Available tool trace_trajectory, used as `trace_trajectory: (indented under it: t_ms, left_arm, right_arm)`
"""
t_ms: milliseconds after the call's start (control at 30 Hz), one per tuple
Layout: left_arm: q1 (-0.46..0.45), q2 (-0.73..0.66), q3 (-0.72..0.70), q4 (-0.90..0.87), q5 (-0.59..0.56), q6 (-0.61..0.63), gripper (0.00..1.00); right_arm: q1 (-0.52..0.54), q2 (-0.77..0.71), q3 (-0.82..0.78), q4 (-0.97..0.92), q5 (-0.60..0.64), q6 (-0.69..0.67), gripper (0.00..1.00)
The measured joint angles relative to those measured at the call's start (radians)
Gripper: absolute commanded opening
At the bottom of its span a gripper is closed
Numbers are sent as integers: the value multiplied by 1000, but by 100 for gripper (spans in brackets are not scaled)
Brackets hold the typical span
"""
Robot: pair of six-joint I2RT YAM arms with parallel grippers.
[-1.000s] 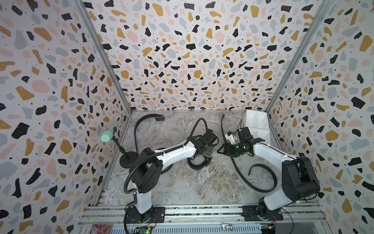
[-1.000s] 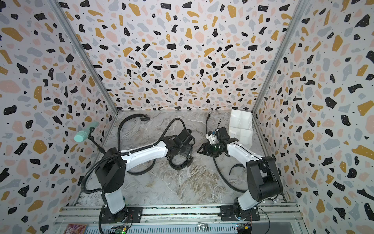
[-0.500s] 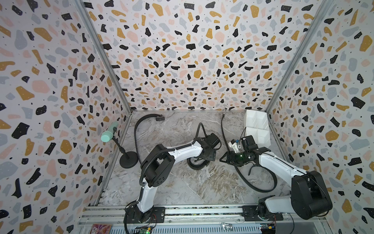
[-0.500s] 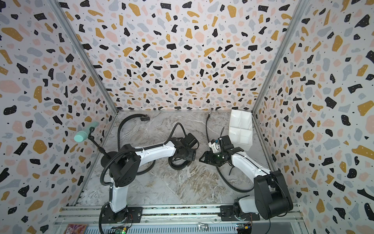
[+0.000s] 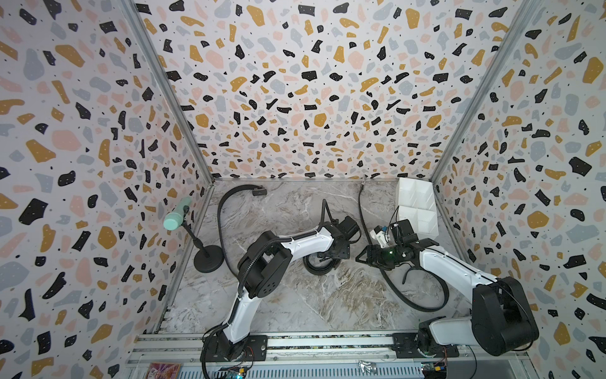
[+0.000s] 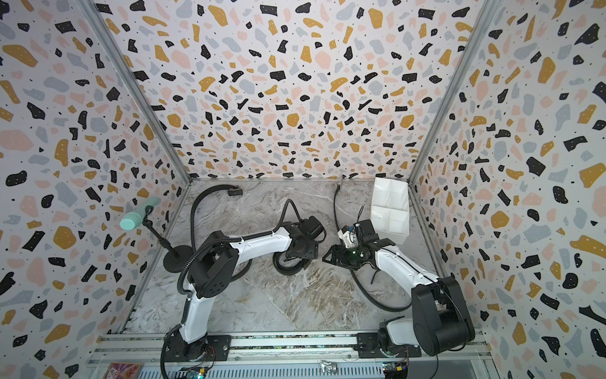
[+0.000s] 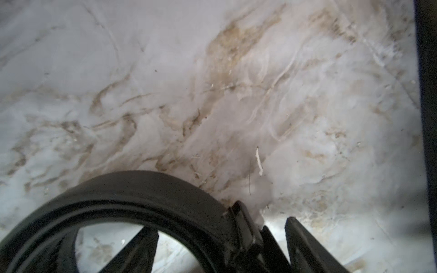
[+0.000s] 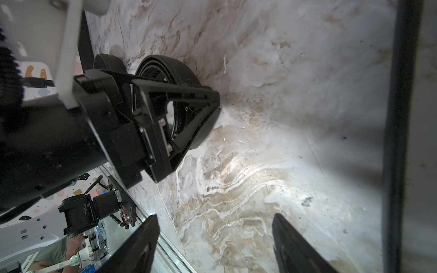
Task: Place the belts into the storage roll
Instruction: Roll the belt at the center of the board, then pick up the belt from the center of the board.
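Your left claw (image 5: 324, 261) stands spread astride the coiled belt (image 7: 142, 189) at the desk's (image 5: 295, 305) centre, right claw (image 8: 215, 236) apart and empty: close squarely, then carry it to the storage roll (image 5: 415, 206) in the far right corner.

White arm links (image 5: 305, 242), black joints (image 5: 265, 275) — ribbed black hose (image 5: 249, 259), black right tool (image 8: 214, 219).

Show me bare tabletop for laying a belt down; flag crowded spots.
Free: front-centre tabletop bordered by the coiled belt, the thin belt's loop and the base rail; the back-centre strip between the curved wide belt and the thin belt's far end. Crowded: mid-table, where the left gripper over the coil faces the right gripper, and beside the white divider box.
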State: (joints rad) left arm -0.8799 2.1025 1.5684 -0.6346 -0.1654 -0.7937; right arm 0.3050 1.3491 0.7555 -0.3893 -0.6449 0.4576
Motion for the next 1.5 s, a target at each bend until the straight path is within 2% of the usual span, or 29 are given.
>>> trace_trajectory:
  t_ms: [133,200,300,633,900,1167,1333,1500]
  left_arm:
    - [0,16,16,0,-3,-20,71]
    - [0,27,21,2,-5,-27,64]
    - [0,38,18,1,-8,-34,46]
    - [0,10,-41,31,-17,-21,0]
    - [0,-117,-211,137,20,42,0]
    - [1,-483,-539,410,49,216,0]
    - [1,-640,-702,610,86,363,0]
    - [1,-695,-806,732,135,477,0]
  right_arm:
    - [0,0,0,0,0,-6,78]
    - [0,0,0,0,0,-6,78]
    - [0,0,0,0,0,-8,78]
    - [0,0,0,1,0,-10,79]
    - [0,8,-3,41,0,8,80]
    - [8,12,-21,223,-15,121,81]
    - [86,16,-21,376,-17,197,82]
    - [158,19,-21,503,-14,262,81]
